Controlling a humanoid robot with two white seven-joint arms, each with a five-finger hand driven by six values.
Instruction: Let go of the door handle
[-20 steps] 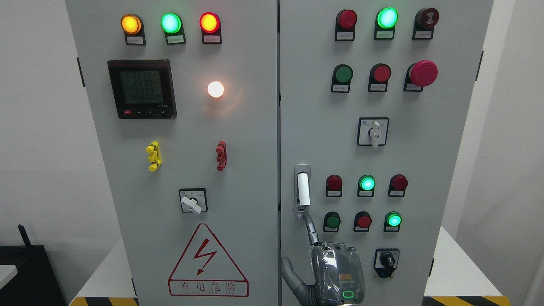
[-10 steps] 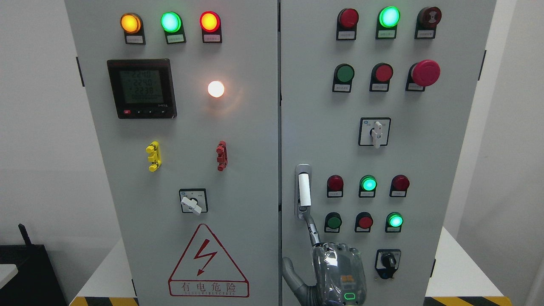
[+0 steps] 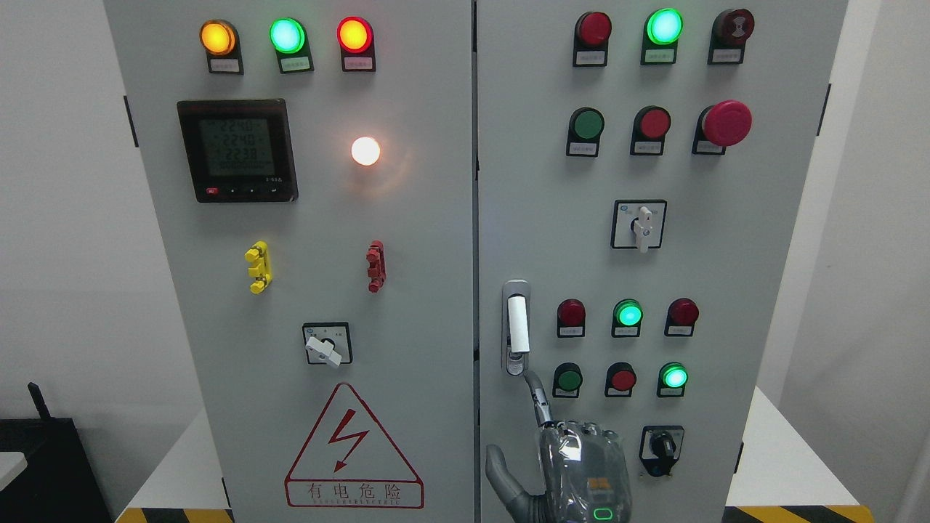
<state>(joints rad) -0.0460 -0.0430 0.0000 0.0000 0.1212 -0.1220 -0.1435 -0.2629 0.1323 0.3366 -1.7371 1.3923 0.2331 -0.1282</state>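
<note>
Standing upright near the left edge of the grey metal cabinet door (image 3: 734, 247), the white-and-silver lever handle (image 3: 517, 327) lay straight above the robot's right hand (image 3: 581, 465), which gripped nothing, only its outstretched index finger (image 3: 536, 396) reaching the handle's lower end.

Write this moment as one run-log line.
hand: low on right door, index fingertip just below door handle | handle: upright in its recess, not gripped | other arm: unseen

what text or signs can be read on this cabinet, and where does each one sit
"有电危险": in the red warning triangle with a lightning bolt, lower left door.
Meter: three rows of digits, roughly "2240", "2240", "2238"; blurred, not certain.
Fine line under the Chinese characters: too small.
Small tags under the lamps and buttons: too small.
</note>
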